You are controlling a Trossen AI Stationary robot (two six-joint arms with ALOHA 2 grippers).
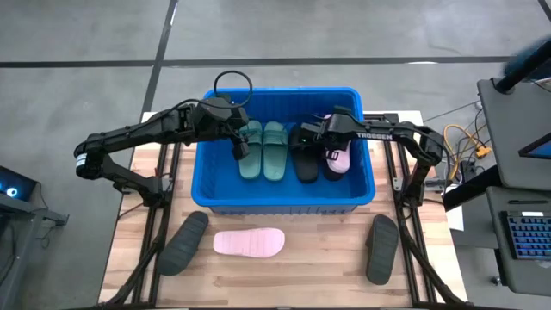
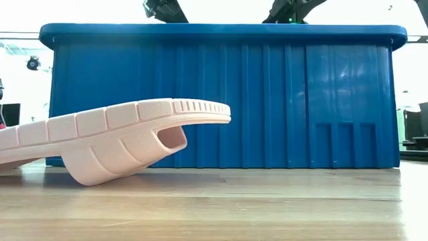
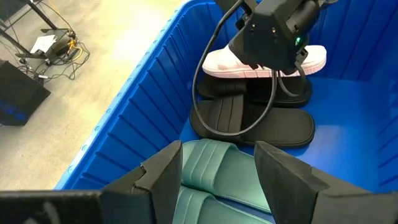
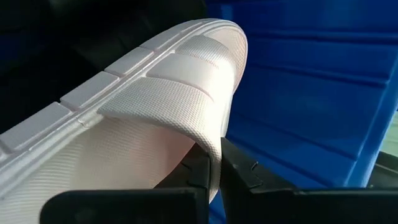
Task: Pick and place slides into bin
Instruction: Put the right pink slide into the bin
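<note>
- Right now the right claw (image 4: 211, 171) is pinched shut on the strap edge of a pale pink slide (image 1: 337, 155). It holds that slide inside the blue bin (image 1: 215, 194), over the right end.
- Straight under this claw lies a black slide (image 1: 306, 155). The pink one partly rests on black slides, so I think letting go is the next move.
- The held slide's long side runs front to back, like the others in the bin.
- The left claw (image 3: 217, 180) is partly open with nothing in it. It hangs over two green slides (image 1: 263, 148) in the left part of the bin.
- Three slides wait on the table (image 1: 301, 275), out in front of the bin: a second pink slide (image 1: 250, 243), a left charcoal slide (image 1: 182, 243) and a right charcoal slide (image 1: 382, 248).
- The second pink slide is a bit nearer the left claw. It lies sideways, upside down.
- The slides look soft and rubbery, with a bumpy skin and grooved soles. The bin is hard plastic with ribbed walls.
</note>
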